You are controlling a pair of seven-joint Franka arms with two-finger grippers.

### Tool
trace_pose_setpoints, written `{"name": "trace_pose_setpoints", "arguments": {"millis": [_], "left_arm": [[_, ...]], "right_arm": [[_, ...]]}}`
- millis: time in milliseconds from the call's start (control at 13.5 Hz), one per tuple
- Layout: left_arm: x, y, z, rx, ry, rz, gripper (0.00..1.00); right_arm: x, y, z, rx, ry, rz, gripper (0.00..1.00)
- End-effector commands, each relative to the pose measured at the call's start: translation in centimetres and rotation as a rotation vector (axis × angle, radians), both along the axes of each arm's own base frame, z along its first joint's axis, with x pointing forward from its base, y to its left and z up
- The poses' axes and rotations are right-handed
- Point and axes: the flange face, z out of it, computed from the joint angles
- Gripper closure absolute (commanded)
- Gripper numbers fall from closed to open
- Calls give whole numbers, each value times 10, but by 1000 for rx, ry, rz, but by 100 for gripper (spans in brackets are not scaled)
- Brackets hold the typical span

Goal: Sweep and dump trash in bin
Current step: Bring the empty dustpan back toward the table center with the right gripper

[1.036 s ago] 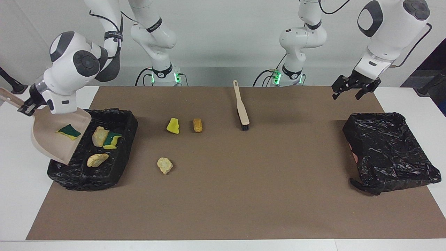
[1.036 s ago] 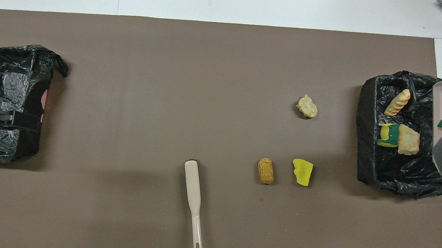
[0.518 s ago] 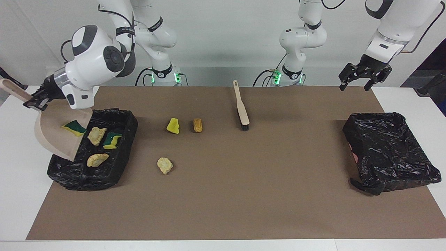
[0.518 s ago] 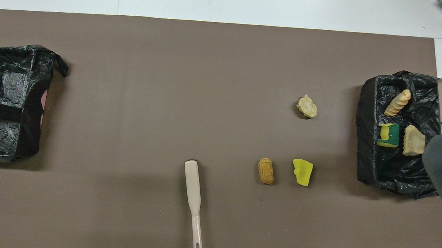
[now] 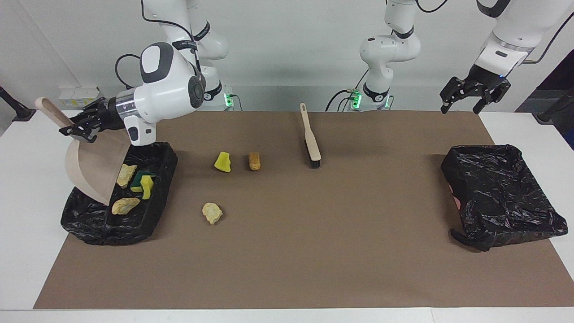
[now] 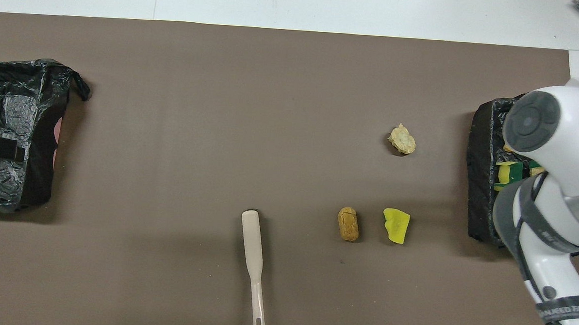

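My right gripper is shut on the handle of the beige dustpan, which tilts steeply over the black-lined bin at the right arm's end of the table. The pan is bare. In that bin lie two pale lumps and green-backed sponges. On the mat lie three pieces of trash: a yellow sponge, an orange-brown lump and a pale lump. My left gripper waits open in the air over the bin at the left arm's end.
The beige brush lies on the mat near the robots, bristles pointing away from them. A second black-lined bin stands at the left arm's end. In the overhead view my right arm covers most of the first bin.
My right arm swung in over the bin and tipped the dustpan steeper. The green-backed sponge slid off the pan into the bin. My left gripper rose a little.
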Motion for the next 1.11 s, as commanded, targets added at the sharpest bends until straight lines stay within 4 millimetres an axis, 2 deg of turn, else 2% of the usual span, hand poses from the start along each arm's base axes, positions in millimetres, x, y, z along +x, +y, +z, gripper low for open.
{"name": "trace_pose_setpoints", "arguments": {"millis": [0,74,296,518,666,814,1036], "left_arm": [[-2,-2,4,14,13,-7,0],[-2,-5,6,15,13,-12,0],[-3,-10,15,15,-10,-18,0],[-5,-8,15,14,-14,-10,0],[-7,-10,15,14,-6,-18,0],[-6,-9,16,16,-7,-19,0],[-6,-1,16,15,-7,-4,0]], "right_arm": [[4,-6,32,-19,-55,5,100],[6,-6,40,17,-73,-5,100],[10,-19,44,177,-124,-13,100],[14,-6,30,366,-250,-52,100],[23,-6,15,488,-299,-62,100],[28,11,9,602,-358,-78,100],[42,41,19,725,-467,-146,100]]}}
